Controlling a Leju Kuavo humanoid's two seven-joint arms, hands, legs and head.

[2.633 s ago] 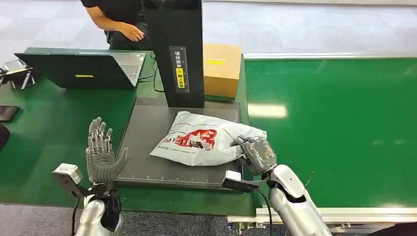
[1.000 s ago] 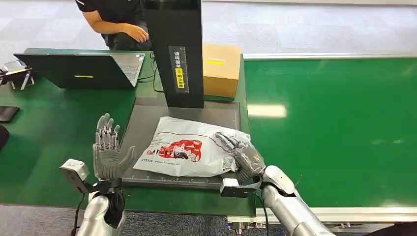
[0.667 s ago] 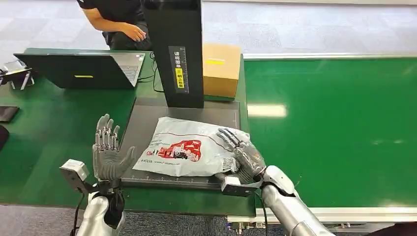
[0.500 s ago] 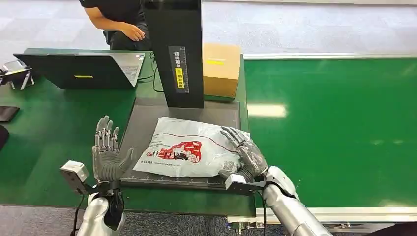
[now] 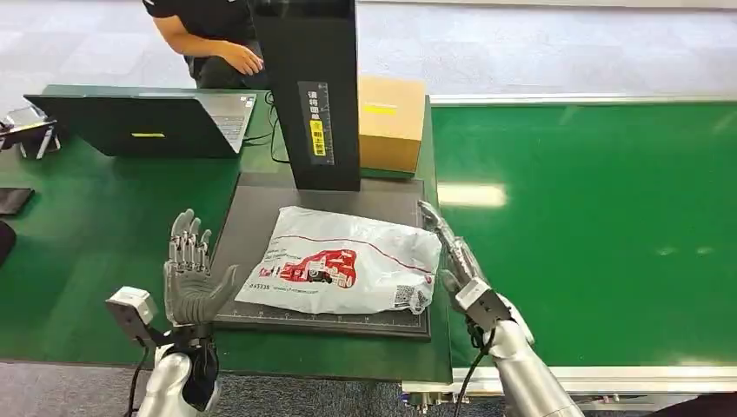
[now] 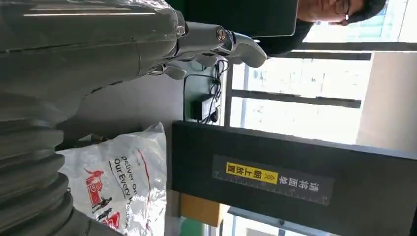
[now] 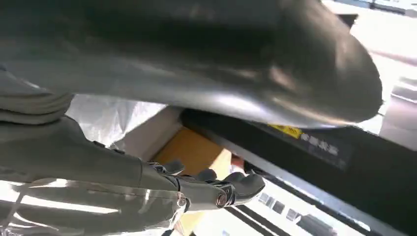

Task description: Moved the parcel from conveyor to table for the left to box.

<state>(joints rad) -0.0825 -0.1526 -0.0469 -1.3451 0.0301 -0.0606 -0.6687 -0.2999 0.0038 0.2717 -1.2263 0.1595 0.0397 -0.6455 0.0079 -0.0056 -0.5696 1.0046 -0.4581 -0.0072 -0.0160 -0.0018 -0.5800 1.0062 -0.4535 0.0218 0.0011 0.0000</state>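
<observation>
The parcel (image 5: pixel 343 261), a white plastic mailer with a red print, lies flat on the black scale plate (image 5: pixel 261 221); the left wrist view shows the parcel (image 6: pixel 130 182) too. My right hand (image 5: pixel 452 252) stands edge-on beside the parcel's right end, fingers straight and apart, holding nothing. My left hand (image 5: pixel 189 274) is raised palm-in at the plate's left edge, fingers spread, a short gap from the parcel. The right wrist view shows a strip of the parcel (image 7: pixel 110 118) behind my hand.
A black scanner column (image 5: pixel 308 95) rises behind the plate, with a cardboard box (image 5: pixel 393 122) to its right. A laptop (image 5: pixel 143 122) sits at the back left, where a person (image 5: pixel 209 39) is seated. The green conveyor belt (image 5: pixel 600 217) stretches to the right.
My right hand has let go of the parcel, lifted off it and turned edge-on at its right end. The parcel stays flat on the plate. The left hand barely moved.
</observation>
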